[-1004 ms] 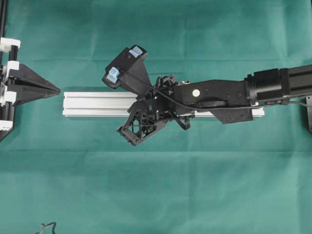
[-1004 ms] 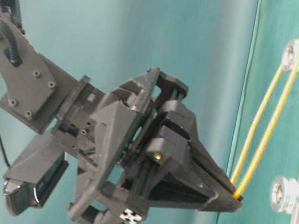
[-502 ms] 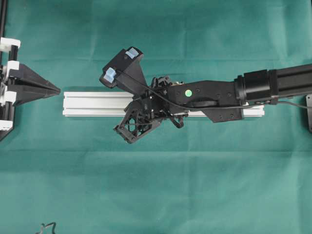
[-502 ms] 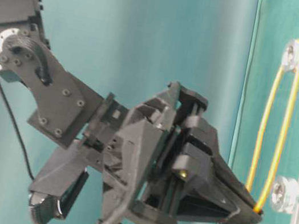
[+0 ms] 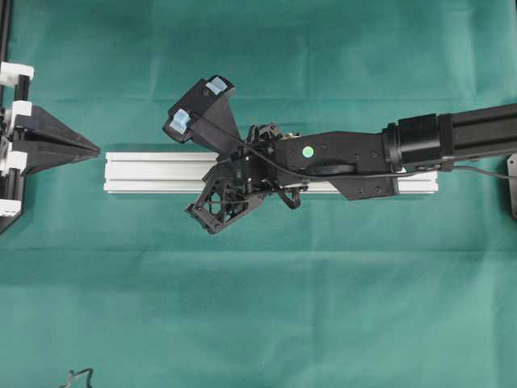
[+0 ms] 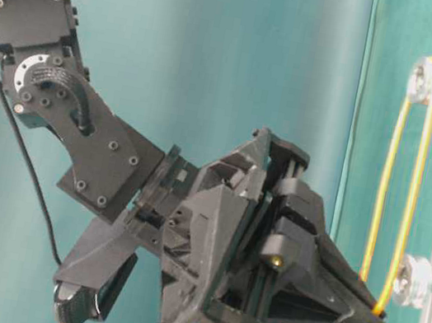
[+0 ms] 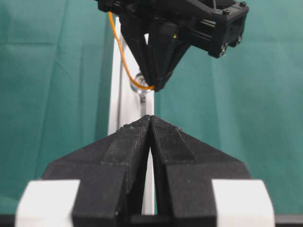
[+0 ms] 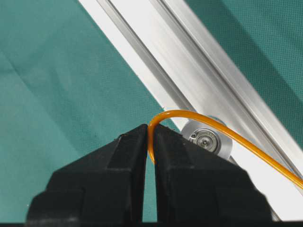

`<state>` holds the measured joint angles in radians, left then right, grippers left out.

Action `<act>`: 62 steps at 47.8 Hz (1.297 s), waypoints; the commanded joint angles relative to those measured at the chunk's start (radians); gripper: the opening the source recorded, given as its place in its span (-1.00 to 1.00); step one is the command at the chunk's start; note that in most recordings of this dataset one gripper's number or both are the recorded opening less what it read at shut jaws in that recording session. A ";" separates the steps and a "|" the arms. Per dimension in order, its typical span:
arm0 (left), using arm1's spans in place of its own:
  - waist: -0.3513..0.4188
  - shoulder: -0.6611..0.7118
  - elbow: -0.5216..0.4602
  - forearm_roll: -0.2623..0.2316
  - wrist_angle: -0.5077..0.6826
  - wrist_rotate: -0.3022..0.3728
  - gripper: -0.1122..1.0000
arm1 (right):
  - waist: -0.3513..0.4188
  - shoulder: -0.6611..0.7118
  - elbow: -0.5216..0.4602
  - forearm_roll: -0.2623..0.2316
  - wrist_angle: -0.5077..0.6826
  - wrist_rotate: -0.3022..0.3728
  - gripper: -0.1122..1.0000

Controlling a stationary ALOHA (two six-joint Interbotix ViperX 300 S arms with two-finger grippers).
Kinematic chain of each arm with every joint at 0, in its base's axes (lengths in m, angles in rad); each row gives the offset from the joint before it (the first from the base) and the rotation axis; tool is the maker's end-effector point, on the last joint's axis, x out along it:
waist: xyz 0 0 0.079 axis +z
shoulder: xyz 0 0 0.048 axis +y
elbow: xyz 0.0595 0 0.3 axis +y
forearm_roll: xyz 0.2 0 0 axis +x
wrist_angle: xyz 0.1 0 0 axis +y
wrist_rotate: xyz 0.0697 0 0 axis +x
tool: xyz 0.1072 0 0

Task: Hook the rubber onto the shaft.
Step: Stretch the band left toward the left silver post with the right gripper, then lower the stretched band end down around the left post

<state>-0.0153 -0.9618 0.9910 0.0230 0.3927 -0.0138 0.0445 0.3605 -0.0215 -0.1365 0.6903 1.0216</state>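
In the overhead view, the right gripper (image 5: pixel 216 212) sits over the middle of the silver rail (image 5: pixel 153 172), while the left gripper (image 5: pixel 77 147) rests at the left edge, fingers together and holding nothing; the rubber cannot be seen here. In the table-level view, the rubber (image 6: pixel 399 181) runs as a long vertical loop from the upper shaft (image 6: pixel 421 79) at top right down to the right gripper's tips, which clamp its lower end just beside the lower shaft (image 6: pixel 411 281). In the left wrist view, the closed left fingers (image 7: pixel 128 142) point along the rail toward the pinched band. In the right wrist view, the band curves over the shaft immediately right of the fingertips (image 8: pixel 135 142), probably not yet seated.
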 commanded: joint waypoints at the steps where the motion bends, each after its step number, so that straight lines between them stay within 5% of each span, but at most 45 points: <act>1: -0.002 0.008 -0.031 0.002 -0.006 0.000 -0.80 | -0.003 -0.017 -0.034 -0.003 -0.023 -0.002 -0.68; 62: -0.002 0.008 -0.029 0.002 -0.003 0.000 -0.80 | -0.011 0.041 -0.034 -0.005 -0.061 -0.002 -0.68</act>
<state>-0.0153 -0.9618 0.9910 0.0230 0.3927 -0.0138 0.0322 0.4203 -0.0261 -0.1381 0.6443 1.0216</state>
